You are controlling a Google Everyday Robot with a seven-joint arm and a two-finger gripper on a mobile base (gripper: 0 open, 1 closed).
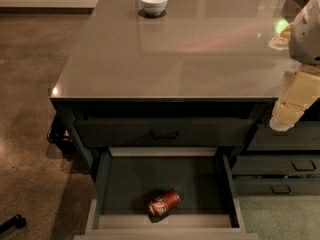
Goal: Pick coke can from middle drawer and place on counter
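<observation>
At three o'clock, the cream gripper, open or closed I cannot tell, should straddle crosswise the red cylindrical coke can lying at six.

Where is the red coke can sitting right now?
The small red coke can lies on its side near the front rim of the open dark grey-green middle drawer, roughly centred; the cream gripper hangs at the view's right edge, well away.

Rounded pale grey arm shell above a blocky, cream-coloured gripper with a lighter tip, at the view's far right edge
</observation>
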